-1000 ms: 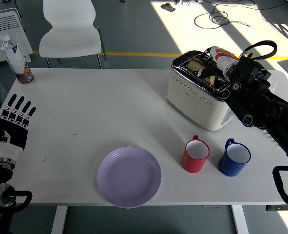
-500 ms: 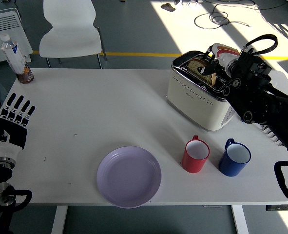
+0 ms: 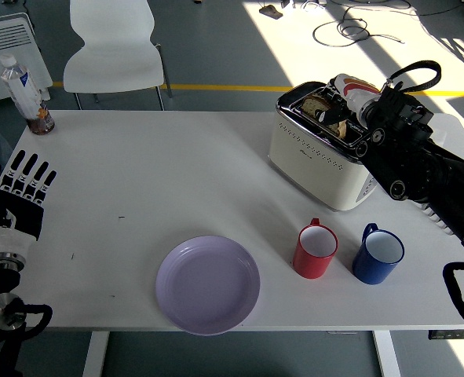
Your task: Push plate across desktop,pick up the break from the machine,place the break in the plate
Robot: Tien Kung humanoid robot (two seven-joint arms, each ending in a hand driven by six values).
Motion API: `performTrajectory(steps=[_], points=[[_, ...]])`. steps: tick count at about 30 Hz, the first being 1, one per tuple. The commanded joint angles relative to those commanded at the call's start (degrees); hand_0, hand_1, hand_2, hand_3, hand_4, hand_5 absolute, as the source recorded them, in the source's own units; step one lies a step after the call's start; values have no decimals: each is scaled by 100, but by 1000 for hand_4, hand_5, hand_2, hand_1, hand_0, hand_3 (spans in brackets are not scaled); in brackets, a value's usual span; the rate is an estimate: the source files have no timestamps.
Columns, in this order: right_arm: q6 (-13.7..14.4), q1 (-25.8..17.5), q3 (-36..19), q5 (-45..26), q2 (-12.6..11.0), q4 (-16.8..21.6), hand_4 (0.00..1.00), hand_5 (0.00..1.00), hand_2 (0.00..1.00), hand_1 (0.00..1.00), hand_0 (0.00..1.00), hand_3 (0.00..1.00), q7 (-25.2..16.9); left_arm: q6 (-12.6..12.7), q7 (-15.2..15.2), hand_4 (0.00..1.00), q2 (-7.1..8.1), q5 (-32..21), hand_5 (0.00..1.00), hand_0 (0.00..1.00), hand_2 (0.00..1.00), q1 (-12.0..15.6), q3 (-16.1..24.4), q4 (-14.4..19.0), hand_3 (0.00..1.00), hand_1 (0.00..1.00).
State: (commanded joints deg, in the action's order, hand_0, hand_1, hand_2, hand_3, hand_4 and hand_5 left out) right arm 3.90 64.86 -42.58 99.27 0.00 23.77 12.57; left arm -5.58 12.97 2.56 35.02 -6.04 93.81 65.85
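The right hand [image 3: 356, 100] reached over the toaster [image 3: 319, 149] from the right, its fingers down at the bread [image 3: 319, 103] in the top slots (whether they gripped it could not be told). The left hand [image 3: 21, 196] rested at the table's [image 3: 153, 165] left edge, fingers straight and holding nothing. The purple plate [image 3: 208, 284] sat near the front edge, bare table behind it. Red mug [image 3: 316, 251] and blue mug [image 3: 378, 255] stood right of it.

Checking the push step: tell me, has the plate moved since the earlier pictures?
No. The plate lies at the same spot, left of the red mug, near the table's front edge.
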Motion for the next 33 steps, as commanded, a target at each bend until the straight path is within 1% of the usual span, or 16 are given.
performTrajectory(steps=[7, 8, 11, 13, 14, 19, 20, 25, 26, 31, 32, 33], points=[[65, -20, 27, -142, 0, -97, 678, 264, 489, 508, 468, 630, -13, 1, 3, 475, 24, 5, 998, 796, 832, 60, -62, -16, 805, 807], [75, -17, 33, -151, 0, -94, 607, 219, 491, 495, 450, 613, -15, 1, 3, 474, 24, 6, 998, 795, 831, 58, -67, -18, 805, 807], [195, 20, 52, -176, 0, -66, 607, 219, 491, 495, 450, 613, -22, 0, 4, 474, 13, 7, 998, 795, 831, 43, -73, -39, 805, 807], [222, 36, 66, -184, 0, -54, 607, 219, 491, 495, 450, 613, -26, 0, 5, 474, 6, 8, 998, 795, 831, 35, -66, -43, 805, 807], [231, 46, 83, -191, 0, -48, 546, 188, 481, 465, 418, 559, -28, -1, 7, 472, 3, 9, 998, 796, 830, 26, -58, -42, 805, 807], [241, 57, 170, -253, 0, -65, 546, 188, 481, 465, 418, 559, -34, -3, 6, 472, 11, 12, 998, 796, 830, 0, -35, -37, 805, 807], [246, 57, 176, -257, 0, -63, 442, 145, 470, 429, 381, 533, -38, -2, 6, 471, 11, 12, 998, 796, 830, -2, -30, -37, 804, 806], [280, 83, 208, -237, 0, -42, 442, 145, 470, 429, 381, 533, -80, 2, 7, 471, 4, 13, 998, 796, 830, -3, -43, -46, 804, 806], [271, 93, 203, -230, 0, -47, 383, 128, 468, 433, 376, 523, -83, 2, 6, 471, 1, 13, 998, 796, 830, -11, -44, -49, 804, 806], [232, 98, 222, -246, 0, -25, 383, 128, 468, 433, 376, 523, -89, 2, 7, 471, -3, 19, 998, 796, 830, -28, -22, -49, 804, 806], [236, 99, 243, -246, 0, -9, 361, 115, 464, 430, 377, 518, -90, 1, 7, 471, -3, 19, 998, 796, 830, -31, -18, -51, 804, 806], [242, 100, 260, -234, 0, 14, 361, 115, 464, 430, 377, 518, -89, 0, 6, 471, -2, 20, 998, 796, 830, -33, -15, -52, 804, 806]])
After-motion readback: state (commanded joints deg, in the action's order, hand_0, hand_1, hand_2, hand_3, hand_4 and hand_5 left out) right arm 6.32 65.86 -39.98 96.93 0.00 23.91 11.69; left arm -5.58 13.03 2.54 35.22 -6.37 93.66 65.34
